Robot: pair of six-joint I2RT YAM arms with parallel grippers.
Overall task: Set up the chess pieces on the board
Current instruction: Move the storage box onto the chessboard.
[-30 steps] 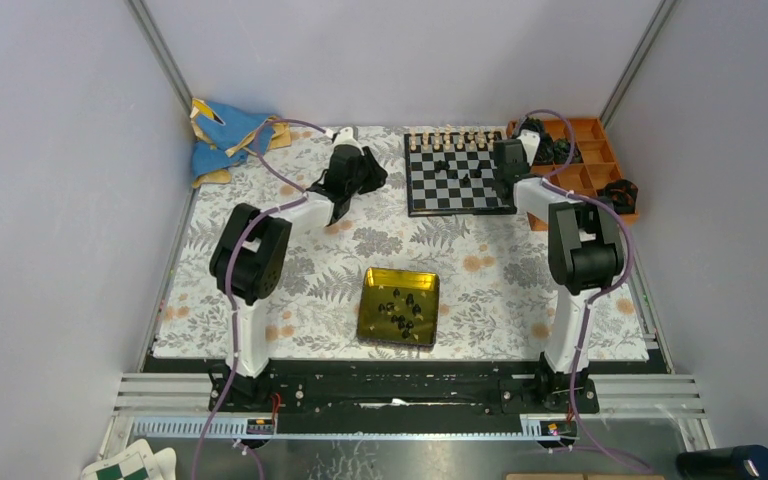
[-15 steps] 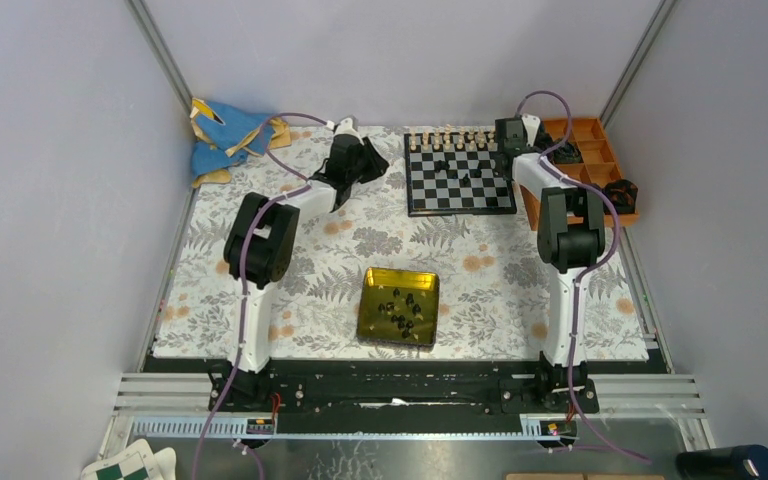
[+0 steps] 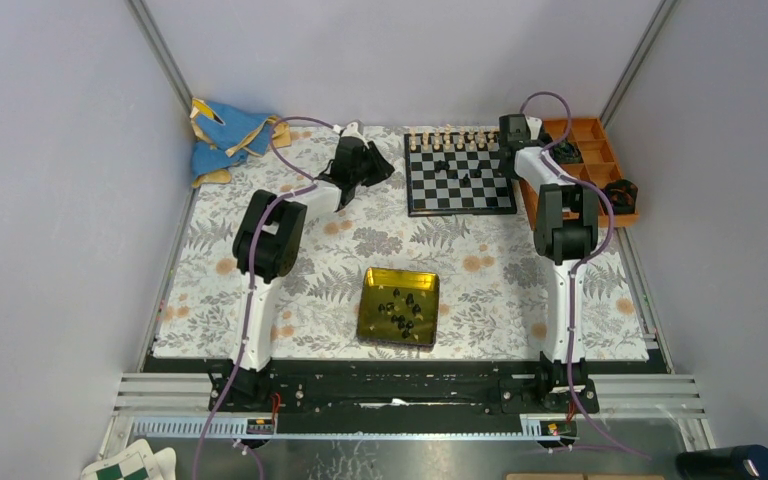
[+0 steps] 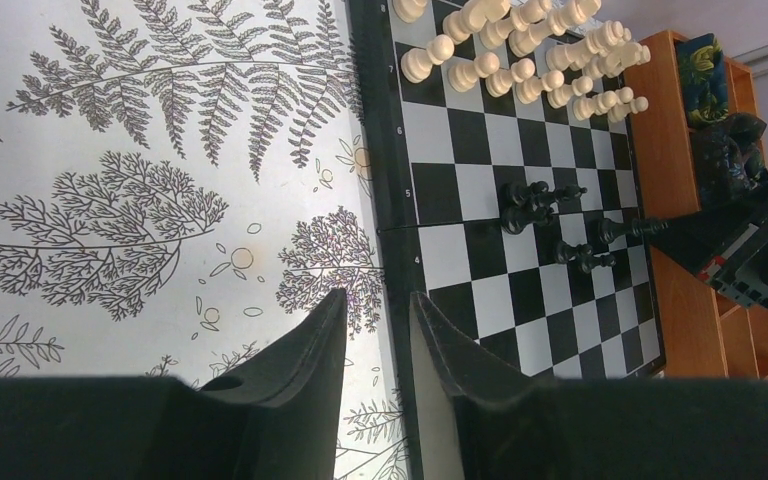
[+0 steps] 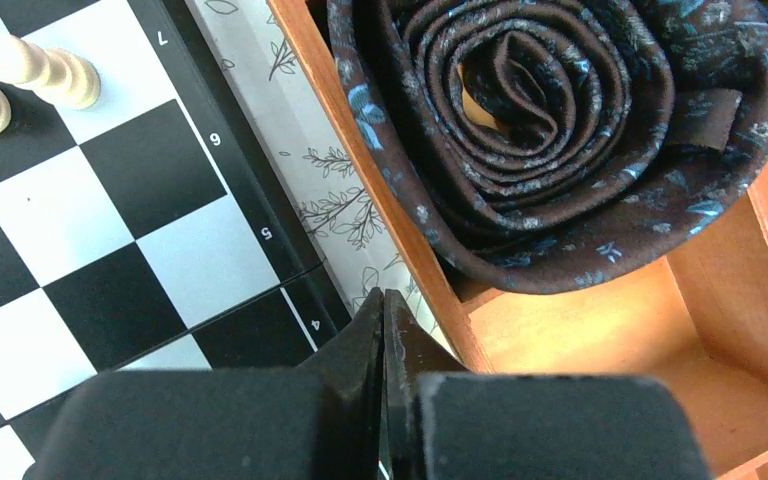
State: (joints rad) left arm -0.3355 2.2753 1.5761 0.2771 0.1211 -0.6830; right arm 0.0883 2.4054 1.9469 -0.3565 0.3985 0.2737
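Right arm farther back, beside board

The small black-and-white chessboard lies far back; an orange wooden tray sits just right of it, a square yellow metal tin nearer, holding tiny black chess pieces.

Left white-and-black arm, right white-and-black arm: both stretched far forward. Left black two-finger end effector: fingers slightly apart, nothing between. Right black two-finger end effector: fingers pressed together, empty.
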